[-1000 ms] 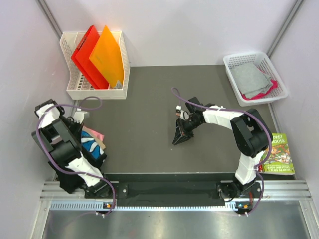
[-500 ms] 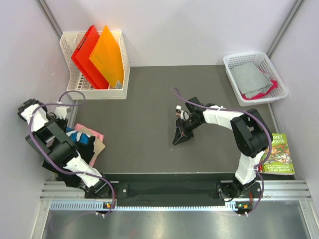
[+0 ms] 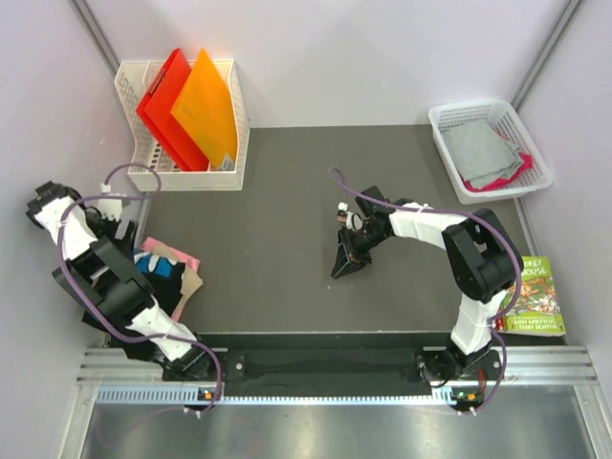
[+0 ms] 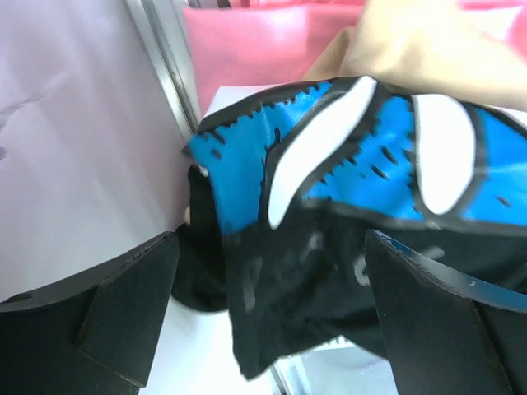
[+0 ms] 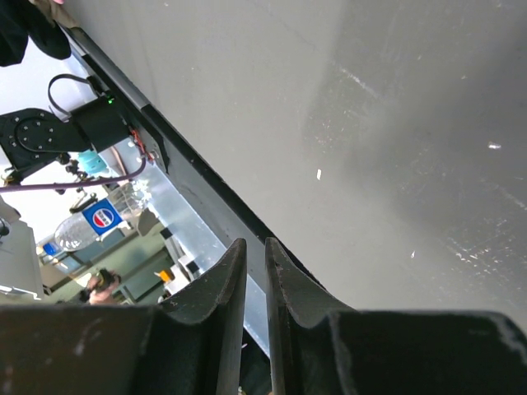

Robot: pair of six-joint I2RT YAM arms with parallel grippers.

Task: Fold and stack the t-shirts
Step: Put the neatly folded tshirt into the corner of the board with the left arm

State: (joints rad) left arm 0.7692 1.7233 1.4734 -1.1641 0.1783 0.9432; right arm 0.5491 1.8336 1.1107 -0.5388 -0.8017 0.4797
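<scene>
While the black t-shirt (image 4: pixel 346 156) lies crumpled at the bench's (image 3: pixel 287 191) left edge, just ahead of the left tool (image 4: pixel 272 247), its fingers spread, the right tool (image 3: pixel 346 261), pinched together, rests well apart mid-bench.

Pale walls (image 3: pixel 335 57) enclose a dark grey table (image 3: pixel 277 191) (evenly lit).

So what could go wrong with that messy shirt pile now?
The open left tool hangs over the bunched black shirt, which lies in one heap with the pink shirt and tan shirt; a grab might drag those along. They sit right by the wall, so the tool might bump it.
</scene>
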